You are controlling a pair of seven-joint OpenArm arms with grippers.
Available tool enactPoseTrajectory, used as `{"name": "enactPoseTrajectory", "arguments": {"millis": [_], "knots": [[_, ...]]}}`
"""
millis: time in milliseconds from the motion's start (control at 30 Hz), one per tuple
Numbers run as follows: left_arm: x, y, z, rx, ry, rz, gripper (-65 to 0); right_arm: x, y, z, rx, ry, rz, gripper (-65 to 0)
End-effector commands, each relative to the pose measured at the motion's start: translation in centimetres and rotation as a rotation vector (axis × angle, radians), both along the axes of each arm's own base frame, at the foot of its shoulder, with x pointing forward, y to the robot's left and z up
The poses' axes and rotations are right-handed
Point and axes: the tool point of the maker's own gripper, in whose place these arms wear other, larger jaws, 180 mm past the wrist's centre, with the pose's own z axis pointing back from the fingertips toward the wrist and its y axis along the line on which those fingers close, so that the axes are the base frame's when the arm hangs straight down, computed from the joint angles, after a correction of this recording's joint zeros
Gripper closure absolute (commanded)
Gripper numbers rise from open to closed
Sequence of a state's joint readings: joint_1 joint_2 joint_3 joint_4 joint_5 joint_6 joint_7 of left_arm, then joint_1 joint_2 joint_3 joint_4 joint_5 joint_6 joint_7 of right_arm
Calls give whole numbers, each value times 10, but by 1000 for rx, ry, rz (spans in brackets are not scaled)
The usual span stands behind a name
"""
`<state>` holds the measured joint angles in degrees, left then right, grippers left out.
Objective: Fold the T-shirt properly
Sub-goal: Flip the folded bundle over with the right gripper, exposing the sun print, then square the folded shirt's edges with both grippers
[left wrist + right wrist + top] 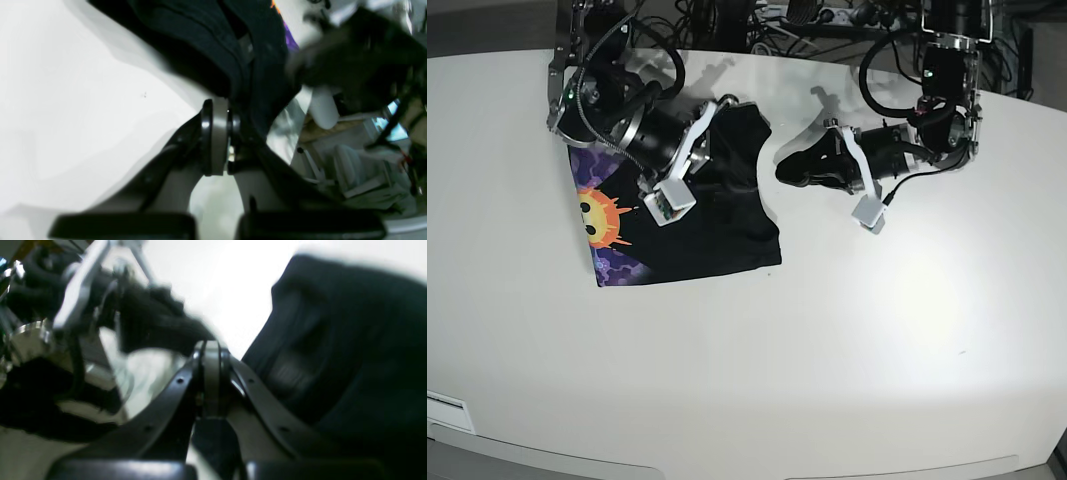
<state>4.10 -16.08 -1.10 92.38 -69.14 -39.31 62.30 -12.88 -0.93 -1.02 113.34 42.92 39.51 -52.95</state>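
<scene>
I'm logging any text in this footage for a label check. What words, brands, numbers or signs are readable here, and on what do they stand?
None can be read in any view.
T-shirt: the print is a picture only, an orange-yellow sun face on purple hexagons, with no lettering visible.
White label at the table's near left edge: too small to tell if it carries text.
Both wrist views: too blurred to show any writing.

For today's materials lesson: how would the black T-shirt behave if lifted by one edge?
Probably floppy: the T-shirt lies on the table in soft folds. Likely light, being thin cloth. It would probably sag and unfold, not hold its shape.
</scene>
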Motion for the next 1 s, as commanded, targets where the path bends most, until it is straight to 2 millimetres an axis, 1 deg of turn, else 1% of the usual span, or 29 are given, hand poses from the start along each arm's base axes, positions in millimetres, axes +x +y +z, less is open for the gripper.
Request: {"name": "enactPoseTrajectory", "arguments": {"millis": [0,133,267,333,400,467,533,600,633,733,833,900,967], "knots": [[5,-4,20,-44,-52,-20,0,12,2,26,48,-87,-1,0],[-9,-13,35,-94,-37,-104,0,35,-1,44,16,-177,-13,0],[-10,-18,59,-145,-83,-160,0,66,-9,56,-47,-278,-64,0],[-16,-23,64,-113,-108,-212,0,82,-18,52,-87,-295,-94,0],[-24,-34,73,-117,-144,-261,0,99,-29,42,-130,-279,-130,0],[-38,-50,80,-130,-162,-329,0,116,-43,30,-174,-252,-150,0],[-54,-70,82,-150,-158,-417,0,132,-56,20,-210,-225,-162,0],[-63,-89,69,-91,-168,-478,0,148,-71,14,-247,-212,-176,0],[-64,-97,62,-56,-187,-491,0,155,-80,13,-276,-211,-186,0],[-60,-117,44,54,-275,-491,0,174,-112,12,-361,-214,-239,0],[-59,-126,28,136,-331,-499,0,186,-143,8,-419,-191,-282,0],[-63,-127,18,168,-331,-517,0,186,-159,-3,-442,-164,-287,0],[-63,-126,11,193,-326,-522,0,183,-171,-15,-431,-139,-281,0]]}}
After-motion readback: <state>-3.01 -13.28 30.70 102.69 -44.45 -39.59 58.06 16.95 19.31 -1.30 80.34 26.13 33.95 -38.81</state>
